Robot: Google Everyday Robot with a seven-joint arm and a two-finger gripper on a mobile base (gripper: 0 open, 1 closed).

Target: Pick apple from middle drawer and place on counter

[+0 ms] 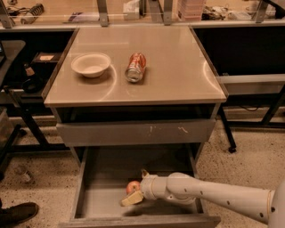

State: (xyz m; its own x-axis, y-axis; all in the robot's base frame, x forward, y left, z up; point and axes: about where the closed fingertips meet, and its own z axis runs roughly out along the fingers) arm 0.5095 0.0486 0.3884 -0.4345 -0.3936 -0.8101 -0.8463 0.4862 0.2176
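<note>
The apple (132,186), small and red-orange, lies on the floor of the open middle drawer (100,178), near its front centre. My gripper (137,187) reaches in from the right on a white arm and sits low in the drawer. Its fingers stand on either side of the apple, one finger (132,199) in front of it and one behind. The jaws are open, wider than the apple. The glossy beige counter (178,67) tops the grey cabinet above.
A white bowl (91,64) and a dented red-orange soda can (135,67) lie on the counter. The shut grey drawer front (136,132) overhangs the open drawer. A cluttered bench (133,11) runs behind. A shoe (18,213) is at the lower left.
</note>
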